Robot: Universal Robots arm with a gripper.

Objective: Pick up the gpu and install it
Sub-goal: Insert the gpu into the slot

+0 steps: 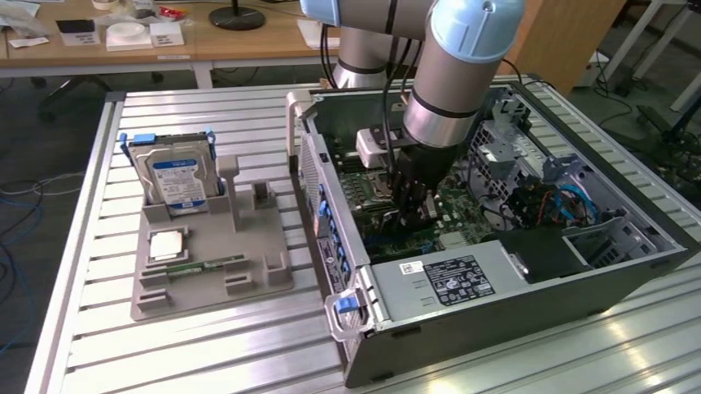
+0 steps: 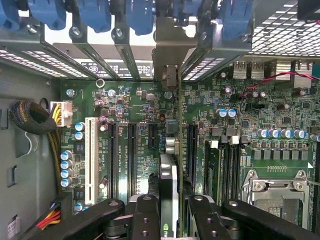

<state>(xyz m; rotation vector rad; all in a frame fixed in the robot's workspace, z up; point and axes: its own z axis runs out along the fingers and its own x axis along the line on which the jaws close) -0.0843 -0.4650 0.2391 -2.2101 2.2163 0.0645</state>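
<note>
My gripper (image 1: 418, 215) is down inside the open computer case (image 1: 493, 295), low over the green motherboard (image 1: 460, 234). In the wrist view the gpu (image 2: 169, 172) stands edge-on between the two black fingers (image 2: 145, 212), and my gripper (image 2: 171, 205) is shut on it. The card runs straight over the board, between the black expansion slots (image 2: 131, 150) and another slot (image 2: 191, 150). Its silvery end bracket (image 2: 167, 60) sits at the case's rear wall among the slot covers. Whether the card's edge sits in a slot is hidden.
A grey parts tray (image 1: 208, 283) lies at the exterior view's left, holding a silver hard drive with a blue label (image 1: 176, 176) and a narrow green memory stick (image 1: 203, 266). Blue latches (image 2: 95, 12), a white slot (image 2: 91, 150) and the processor socket (image 2: 272, 192) surround the card.
</note>
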